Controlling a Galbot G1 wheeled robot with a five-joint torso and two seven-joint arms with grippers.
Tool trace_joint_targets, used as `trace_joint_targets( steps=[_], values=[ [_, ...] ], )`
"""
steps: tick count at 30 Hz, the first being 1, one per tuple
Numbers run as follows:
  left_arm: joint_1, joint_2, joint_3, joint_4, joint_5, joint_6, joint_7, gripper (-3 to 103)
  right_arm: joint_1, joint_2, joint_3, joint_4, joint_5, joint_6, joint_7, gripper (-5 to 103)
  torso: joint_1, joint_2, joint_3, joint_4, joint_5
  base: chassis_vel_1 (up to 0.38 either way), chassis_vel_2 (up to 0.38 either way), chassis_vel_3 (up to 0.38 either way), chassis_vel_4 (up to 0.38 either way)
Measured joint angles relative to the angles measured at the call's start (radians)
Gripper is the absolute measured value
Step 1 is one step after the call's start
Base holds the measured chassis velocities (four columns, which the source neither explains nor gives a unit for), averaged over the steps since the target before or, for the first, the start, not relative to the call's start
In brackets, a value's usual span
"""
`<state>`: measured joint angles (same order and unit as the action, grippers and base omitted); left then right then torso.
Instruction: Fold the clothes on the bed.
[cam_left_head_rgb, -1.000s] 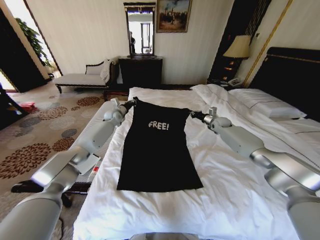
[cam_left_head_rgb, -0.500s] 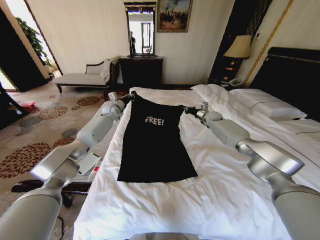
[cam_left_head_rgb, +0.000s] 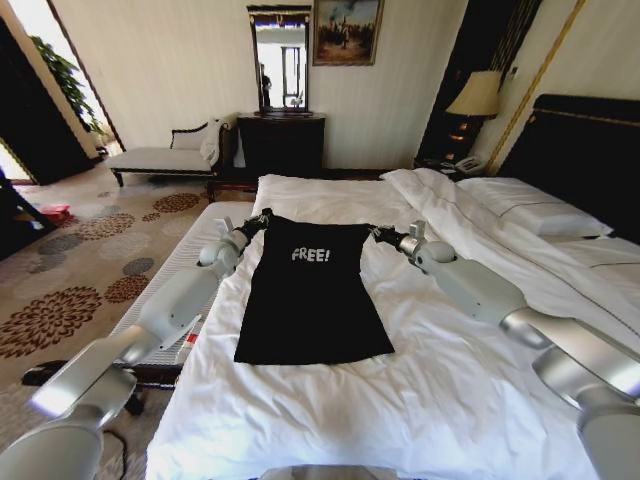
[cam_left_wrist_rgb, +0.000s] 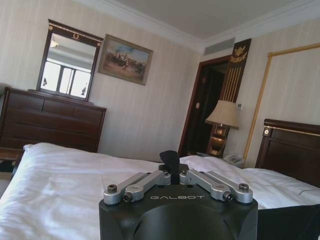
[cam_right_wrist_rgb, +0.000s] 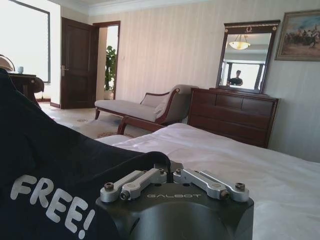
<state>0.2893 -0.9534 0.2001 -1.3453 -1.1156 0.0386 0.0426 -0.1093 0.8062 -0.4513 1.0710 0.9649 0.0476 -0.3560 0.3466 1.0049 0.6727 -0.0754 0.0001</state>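
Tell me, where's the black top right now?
In the head view, the black top lies on the bed, left of centre, its far corners pinched by the left end effector and right end effector.

Black "FREE!" top (cam_left_head_rgb: 312, 300) lies flat — lettering up — on the white bed (cam_left_head_rgb: 450, 390).

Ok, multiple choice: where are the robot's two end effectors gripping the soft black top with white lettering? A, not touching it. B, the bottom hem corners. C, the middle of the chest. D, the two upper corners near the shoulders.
D: the left end effector and right end effector each pinch an upper corner of the soft black top, stretched between them over the white-duvet bed.
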Motion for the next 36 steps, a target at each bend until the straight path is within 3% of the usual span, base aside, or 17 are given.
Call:
trace_joint_targets(
  steps=[5, 7, 10, 17, 36],
  values=[
    [0.092, 0.062, -0.049, -0.119, 0.021, -0.011, -0.013, 2, -0.045, -0.061, 0.037, 0.102, -0.017, 0.013, 0.004, 1, 0.0, 0.0, 0.0, 0.0002, -0.0003, 0.0, 0.0, 0.0, 0.0],
    [0.185, 0.121, -0.086, -0.195, 0.045, -0.042, -0.02, 2, -0.111, -0.123, 0.092, 0.165, -0.037, 0.039, -0.002, 1, 0.0, 0.0, 0.0, 0.0004, -0.0002, 0.0, 0.0, 0.0, 0.0],
    [0.238, 0.147, -0.111, -0.224, 0.063, -0.071, -0.02, 2, -0.153, -0.151, 0.124, 0.191, -0.053, 0.052, -0.013, 1, 0.0, 0.0, 0.0, 0.0002, -0.0005, 0.0, 0.0, 0.0, 0.0],
    [0.424, 0.225, -0.207, -0.349, 0.097, -0.102, -0.013, 2, -0.422, -0.235, 0.322, 0.33, -0.137, 0.079, -0.027, 1, 0.0, 0.0, 0.0, -0.0002, 0.0, 0.0, 0.0, 0.0, 0.0],
    [0.839, 0.212, -0.402, -0.563, 0.27, -0.187, -0.024, 2, -0.825, -0.247, 0.548, 0.542, -0.29, 0.135, 0.034, 1, 0.0, 0.0, 0.0, 0.0001, -0.0001, 0.0, 0.0, 0.0, 0.0]
  ],
)
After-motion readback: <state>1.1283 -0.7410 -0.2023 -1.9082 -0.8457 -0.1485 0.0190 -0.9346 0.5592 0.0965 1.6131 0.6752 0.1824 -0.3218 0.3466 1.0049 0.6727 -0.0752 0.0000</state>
